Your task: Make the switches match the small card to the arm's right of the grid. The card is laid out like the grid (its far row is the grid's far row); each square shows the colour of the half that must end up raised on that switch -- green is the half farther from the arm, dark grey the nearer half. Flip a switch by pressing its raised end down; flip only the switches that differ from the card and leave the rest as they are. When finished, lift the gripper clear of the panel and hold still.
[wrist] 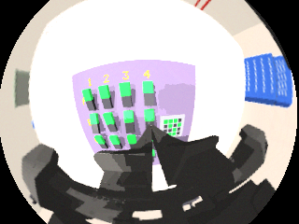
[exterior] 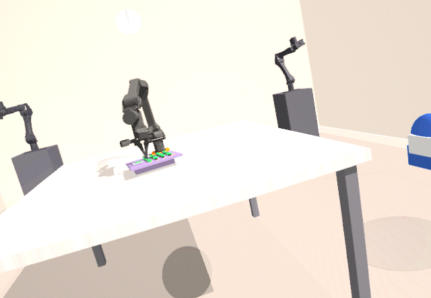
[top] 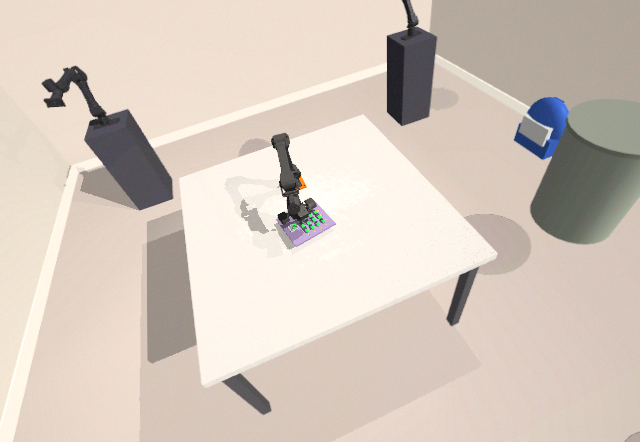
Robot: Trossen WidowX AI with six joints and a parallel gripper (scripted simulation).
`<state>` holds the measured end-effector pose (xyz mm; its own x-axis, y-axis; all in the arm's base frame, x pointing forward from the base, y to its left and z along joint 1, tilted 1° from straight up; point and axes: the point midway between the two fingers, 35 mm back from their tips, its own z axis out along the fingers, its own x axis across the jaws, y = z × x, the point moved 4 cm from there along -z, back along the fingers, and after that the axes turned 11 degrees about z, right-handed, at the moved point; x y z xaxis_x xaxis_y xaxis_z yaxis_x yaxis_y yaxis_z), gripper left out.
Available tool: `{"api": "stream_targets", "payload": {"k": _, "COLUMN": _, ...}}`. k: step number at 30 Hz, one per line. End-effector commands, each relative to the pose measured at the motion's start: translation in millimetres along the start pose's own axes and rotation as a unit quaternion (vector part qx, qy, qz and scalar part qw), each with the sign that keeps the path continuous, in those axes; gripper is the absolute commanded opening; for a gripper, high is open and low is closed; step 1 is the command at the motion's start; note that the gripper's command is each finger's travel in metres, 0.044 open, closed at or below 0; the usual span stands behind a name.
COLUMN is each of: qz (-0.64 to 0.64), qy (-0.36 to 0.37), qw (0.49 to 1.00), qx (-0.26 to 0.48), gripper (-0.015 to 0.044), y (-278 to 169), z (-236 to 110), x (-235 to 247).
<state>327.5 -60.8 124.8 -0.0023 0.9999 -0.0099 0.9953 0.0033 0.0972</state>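
A purple switch panel [top: 300, 238] [exterior: 176, 154] [wrist: 177, 84] lies on the white table [top: 361, 272] in front of the arm. Its grid of green and dark grey rocker switches [wrist: 119, 115] [top: 313, 220] [exterior: 158, 154] has columns numbered 1 to 4. The small card [wrist: 172, 126] [top: 293, 227] [exterior: 138, 162] lies just right of the grid in the wrist view. My gripper [wrist: 149, 127] [top: 298, 218] [exterior: 145, 156] is shut on nothing. Its tips are down at the panel, at the near half of the second switch from the far end of column 4 beside the card. They partly hide the switch beneath them.
Two dark pedestals [top: 129, 158] [top: 409, 78] carrying small camera arms stand beyond the table. A grey-green round bin [top: 589, 173] and a blue container [top: 542, 127] [exterior: 421, 141] are on the floor to one side.
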Motion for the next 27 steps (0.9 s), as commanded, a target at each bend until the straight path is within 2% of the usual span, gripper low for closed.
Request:
{"api": "stream_targets", "payload": {"k": 1, "qz": -0.002, "qy": 0.002, "qw": 1.0, "qx": 0.0, "gripper": 0.0, "y": 0.2, "z": 1.1, "x": 0.5}}
{"api": "stream_targets", "payload": {"k": 27, "qz": -0.002, "qy": 0.002, "qw": 1.0, "qx": 0.0, "gripper": 0.0, "y": 0.1, "z": 4.6, "x": 0.5}}
